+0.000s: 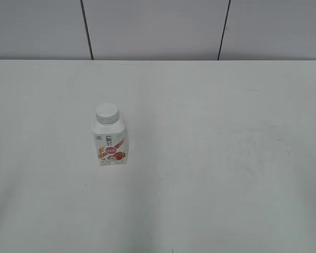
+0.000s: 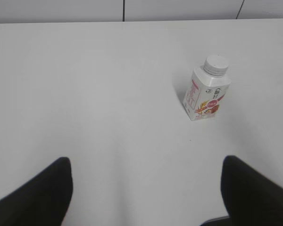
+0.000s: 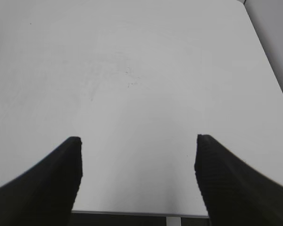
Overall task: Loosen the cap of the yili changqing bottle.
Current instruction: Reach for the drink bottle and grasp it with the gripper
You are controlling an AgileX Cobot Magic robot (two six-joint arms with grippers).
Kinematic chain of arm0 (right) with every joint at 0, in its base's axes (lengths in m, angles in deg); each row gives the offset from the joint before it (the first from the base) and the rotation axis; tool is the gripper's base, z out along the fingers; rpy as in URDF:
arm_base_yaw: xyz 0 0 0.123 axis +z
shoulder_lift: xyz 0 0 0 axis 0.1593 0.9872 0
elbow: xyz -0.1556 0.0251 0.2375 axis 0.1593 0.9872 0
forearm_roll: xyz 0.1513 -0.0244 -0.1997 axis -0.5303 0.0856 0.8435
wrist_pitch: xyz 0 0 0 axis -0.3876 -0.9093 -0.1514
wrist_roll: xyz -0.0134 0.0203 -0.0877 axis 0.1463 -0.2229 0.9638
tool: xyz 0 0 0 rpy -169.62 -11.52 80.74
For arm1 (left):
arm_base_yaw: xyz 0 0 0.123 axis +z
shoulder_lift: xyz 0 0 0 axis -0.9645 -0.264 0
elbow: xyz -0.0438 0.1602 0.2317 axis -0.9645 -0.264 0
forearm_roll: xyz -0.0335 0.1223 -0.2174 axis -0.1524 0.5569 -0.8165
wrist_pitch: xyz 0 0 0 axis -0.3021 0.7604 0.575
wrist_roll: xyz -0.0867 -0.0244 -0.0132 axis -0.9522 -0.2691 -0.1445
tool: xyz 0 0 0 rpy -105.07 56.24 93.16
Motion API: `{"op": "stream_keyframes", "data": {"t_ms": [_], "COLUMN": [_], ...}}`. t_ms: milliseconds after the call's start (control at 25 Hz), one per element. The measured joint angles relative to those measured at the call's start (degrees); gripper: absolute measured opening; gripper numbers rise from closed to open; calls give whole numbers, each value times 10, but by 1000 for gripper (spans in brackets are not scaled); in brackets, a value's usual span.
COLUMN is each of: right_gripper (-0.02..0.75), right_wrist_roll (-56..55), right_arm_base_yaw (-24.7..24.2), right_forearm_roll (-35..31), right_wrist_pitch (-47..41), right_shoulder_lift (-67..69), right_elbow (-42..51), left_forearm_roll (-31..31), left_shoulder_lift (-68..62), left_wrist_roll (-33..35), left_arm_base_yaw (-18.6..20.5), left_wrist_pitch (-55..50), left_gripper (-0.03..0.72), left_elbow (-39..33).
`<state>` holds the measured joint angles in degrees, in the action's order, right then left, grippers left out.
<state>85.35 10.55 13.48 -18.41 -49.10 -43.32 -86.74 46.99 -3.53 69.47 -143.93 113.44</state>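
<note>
Both pairs of black fingers stand wide apart with nothing between them: the left gripper [image 2: 146,188] shows its two dark fingertips [image 2: 42,193] at the bottom corners of its wrist view, and the right gripper [image 3: 137,181] shows its ribbed black pads [image 3: 226,183] likewise spread over bare tabletop. Neither arm appears in the exterior view. The small white squarish plastic yili changqing bottle with its red-pink strawberry label [image 1: 109,143] stands upright on the plain white table [image 1: 226,184], left of centre in the exterior view, its long axis vertical. The small round white ribbed screw cap [image 1: 107,113] sits on the neck, seemingly fully seated and untouched. In the left wrist view the bottle [image 2: 206,93] lies at about one o'clock from the open fingers, well apart from them, with the cap [image 2: 215,65] tilted away toward twelve. The right wrist view does not show the bottle at all, only table and its far edge. So the left arm looks the nearer one; reaching it would call for a move forward and slightly to the right.
</note>
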Motion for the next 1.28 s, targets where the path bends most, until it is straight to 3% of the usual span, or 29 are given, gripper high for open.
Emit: {"op": "stream_keyframes", "data": {"t_ms": [1280], "right_gripper": [586], "right_wrist_roll": [0], "right_arm_base_yaw": [0], "right_forearm_roll": [0], "right_wrist_pitch": [0], "right_shoulder_lift": [0], "right_elbow": [0], "left_forearm_roll": [0], "left_shoulder_lift": [0], "left_wrist_roll": [0], "left_arm_base_yaw": [0], "left_wrist_pitch": [0], "left_gripper": [586], "left_elbow": [0]}}
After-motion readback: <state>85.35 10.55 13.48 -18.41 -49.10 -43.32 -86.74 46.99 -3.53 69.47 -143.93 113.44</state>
